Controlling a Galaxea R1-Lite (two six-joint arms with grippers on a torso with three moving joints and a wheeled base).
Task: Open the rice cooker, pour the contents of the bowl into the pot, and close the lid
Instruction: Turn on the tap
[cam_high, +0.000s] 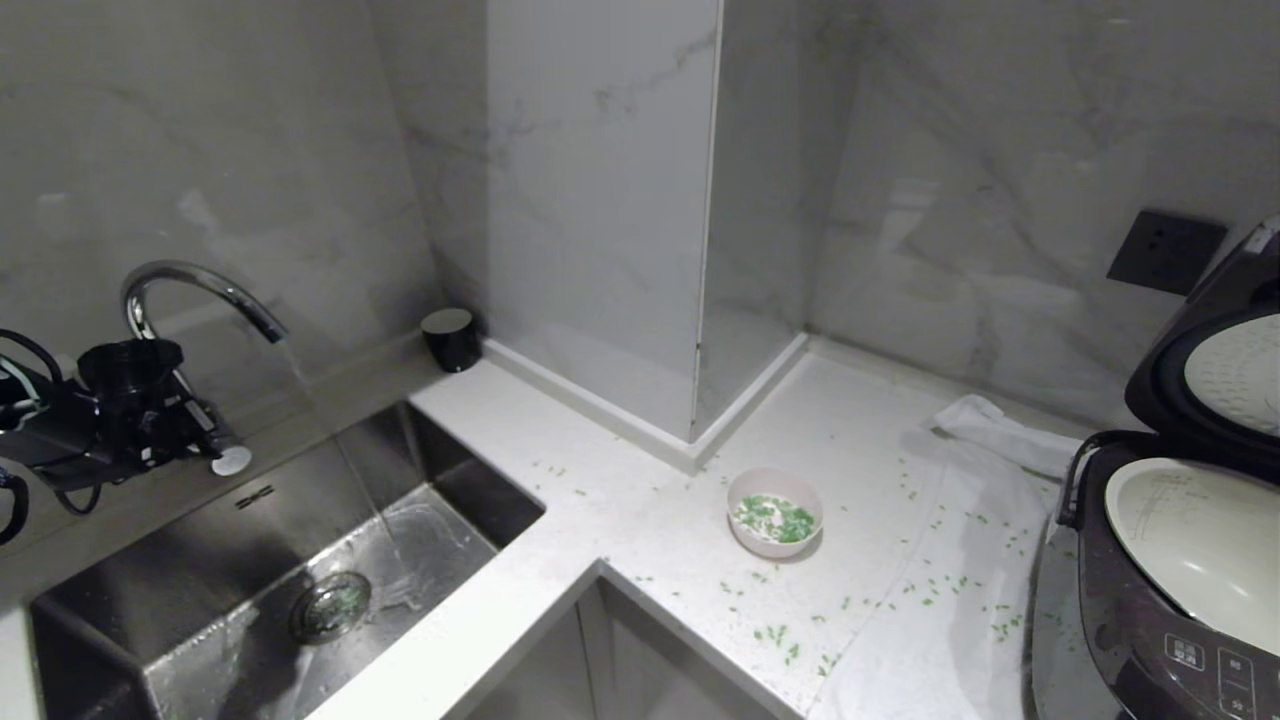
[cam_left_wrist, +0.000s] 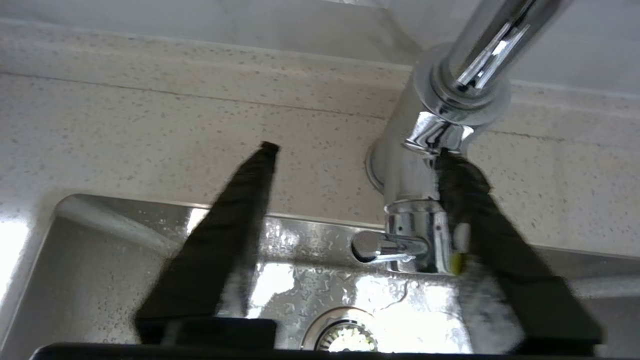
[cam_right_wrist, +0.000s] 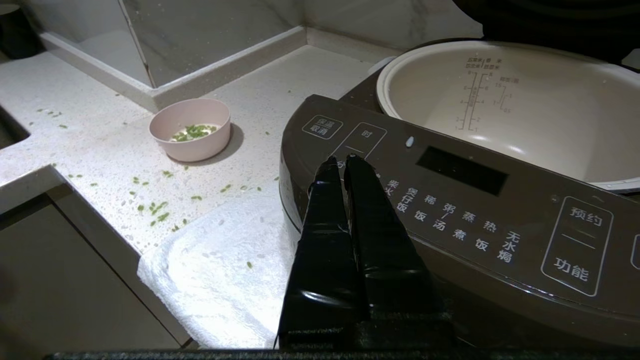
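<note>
My left gripper (cam_left_wrist: 352, 155) stood released at the faucet (cam_left_wrist: 440, 125) behind the sink (cam_high: 200, 570); my right gripper (cam_right_wrist: 342, 162) was clenched empty before the rice cooker (cam_right_wrist: 450, 200). The bowl (cam_high: 775, 510) sat mid-counter, open countertop (cam_high: 640, 500) around it, the lid (cam_high: 1220, 340) raised.

Head view dim, grey cast. Glare on wet sink (cam_high: 300, 560) floor, lower left. Left wrist view bright; faucet (cam_left_wrist: 450, 100) highlights blown, near fingers (cam_left_wrist: 220, 240) blurred. Right wrist view dim; towel (cam_right_wrist: 225, 280) overexposed, lower centre.
</note>
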